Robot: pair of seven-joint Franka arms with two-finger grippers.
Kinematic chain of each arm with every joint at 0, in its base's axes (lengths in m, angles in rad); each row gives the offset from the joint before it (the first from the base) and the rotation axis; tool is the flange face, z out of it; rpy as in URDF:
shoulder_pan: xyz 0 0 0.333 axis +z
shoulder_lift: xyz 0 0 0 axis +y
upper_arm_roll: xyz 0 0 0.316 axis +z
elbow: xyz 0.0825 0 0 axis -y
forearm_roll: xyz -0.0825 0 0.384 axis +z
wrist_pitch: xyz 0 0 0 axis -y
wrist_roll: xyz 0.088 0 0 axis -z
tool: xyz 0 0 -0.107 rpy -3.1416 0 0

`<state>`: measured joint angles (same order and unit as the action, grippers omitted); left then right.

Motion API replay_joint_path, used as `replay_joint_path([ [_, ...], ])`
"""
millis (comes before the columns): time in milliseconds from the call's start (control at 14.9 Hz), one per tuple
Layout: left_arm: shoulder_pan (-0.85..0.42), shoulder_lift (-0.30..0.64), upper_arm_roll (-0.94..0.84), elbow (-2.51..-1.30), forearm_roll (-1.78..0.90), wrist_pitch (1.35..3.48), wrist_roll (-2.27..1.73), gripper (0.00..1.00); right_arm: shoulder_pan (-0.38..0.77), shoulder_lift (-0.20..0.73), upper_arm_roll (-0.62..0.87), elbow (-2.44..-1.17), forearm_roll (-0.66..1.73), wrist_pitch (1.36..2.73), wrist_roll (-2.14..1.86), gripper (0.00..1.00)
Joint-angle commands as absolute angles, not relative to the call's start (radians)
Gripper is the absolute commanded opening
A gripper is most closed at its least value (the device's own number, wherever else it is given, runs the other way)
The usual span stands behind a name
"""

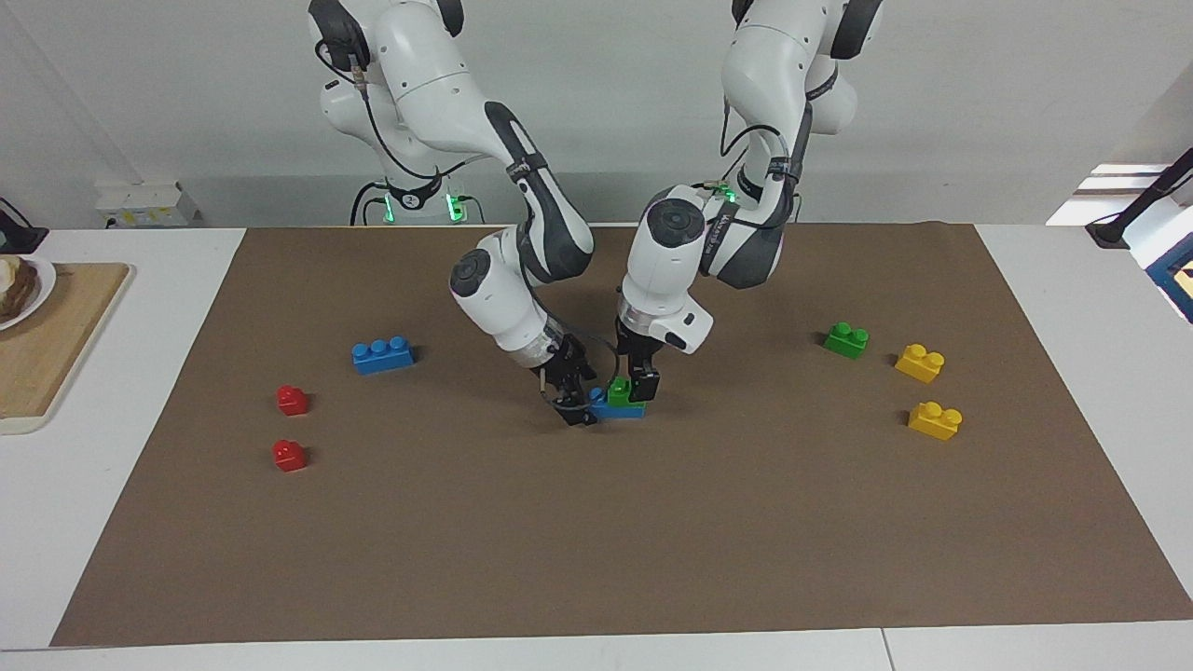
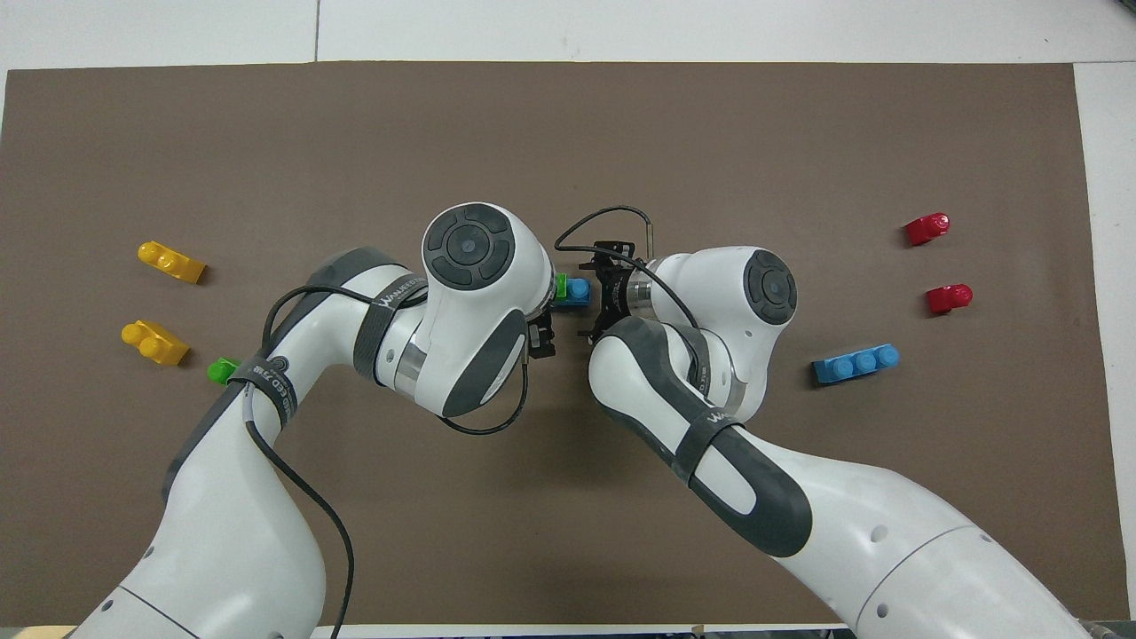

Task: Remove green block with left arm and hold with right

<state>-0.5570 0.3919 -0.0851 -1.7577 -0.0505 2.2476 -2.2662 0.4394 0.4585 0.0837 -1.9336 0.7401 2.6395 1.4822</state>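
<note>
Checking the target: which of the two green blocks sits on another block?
The green block stacked on the blue block at the mat's middle, between both claws; the other green block lies alone near the yellow ones.

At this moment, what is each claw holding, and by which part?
The left claw is open and holds nothing. The right claw is open at the blue block's end.
</note>
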Motion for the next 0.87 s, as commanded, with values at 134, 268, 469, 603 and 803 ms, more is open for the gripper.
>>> replay_joint_path([
  [134,-0.577,0.408,-0.067,-1.75,-0.015,2.267,-2.306,1.0,0.44,0.486,0.084,-1.901,0.772,2.652,1.456,0.95],
  [268,-0.577,0.408,-0.067,-1.75,-0.015,2.266,-2.306,1.0,0.442,0.486,0.084,-1.899,0.772,2.654,1.456,0.88],
  [469,-0.577,0.408,-0.067,-1.752,-0.015,2.266,-2.306,1.0,0.44,0.486,0.084,-1.899,0.772,2.654,1.456,0.71],
  [603,-0.575,0.408,-0.066,-1.756,-0.015,2.267,-2.307,1.0,0.439,0.486,0.084,-1.899,0.772,2.654,1.456,0.39],
  [803,-0.575,0.408,-0.066,-1.756,-0.015,2.267,-2.309,1.0,0.43,0.489,0.084,-1.899,0.772,2.652,1.444,0.0],
])
